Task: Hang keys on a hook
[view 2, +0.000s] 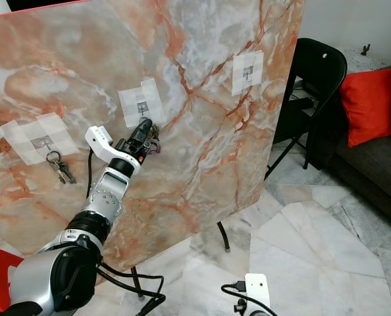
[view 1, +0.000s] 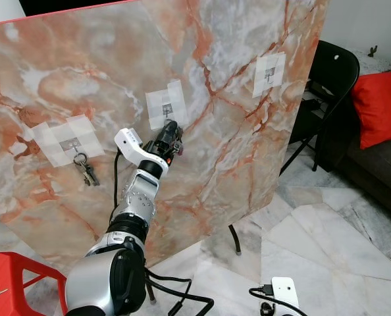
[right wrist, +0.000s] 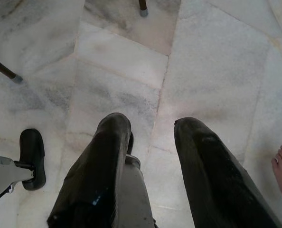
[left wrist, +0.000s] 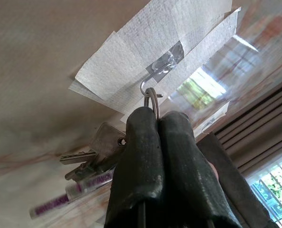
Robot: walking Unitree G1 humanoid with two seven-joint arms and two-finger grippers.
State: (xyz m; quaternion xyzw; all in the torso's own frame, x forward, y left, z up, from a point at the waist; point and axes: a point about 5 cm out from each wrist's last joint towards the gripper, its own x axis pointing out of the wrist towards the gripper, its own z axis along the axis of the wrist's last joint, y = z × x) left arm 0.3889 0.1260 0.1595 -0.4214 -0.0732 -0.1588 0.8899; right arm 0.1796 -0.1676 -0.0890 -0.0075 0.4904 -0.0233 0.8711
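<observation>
While my right gripper (right wrist: 150,137) hangs spread above the floor, my left gripper (left wrist: 159,118) pinches the keys' (left wrist: 96,154) ring beneath the middle hook (left wrist: 153,80).

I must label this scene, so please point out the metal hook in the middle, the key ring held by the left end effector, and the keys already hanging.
Middle metal hook (left wrist: 153,78), left wrist view, its curve.
Held key ring (left wrist: 151,97), left wrist view, loop top.
Hanging keys (view 1: 85,167), left eye view, bunch middle.

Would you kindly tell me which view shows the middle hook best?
The left wrist view: the hook is close and sharp, with the key ring held by the left end effector just beneath it. The eye views show it small; the right wrist view faces the floor.
</observation>
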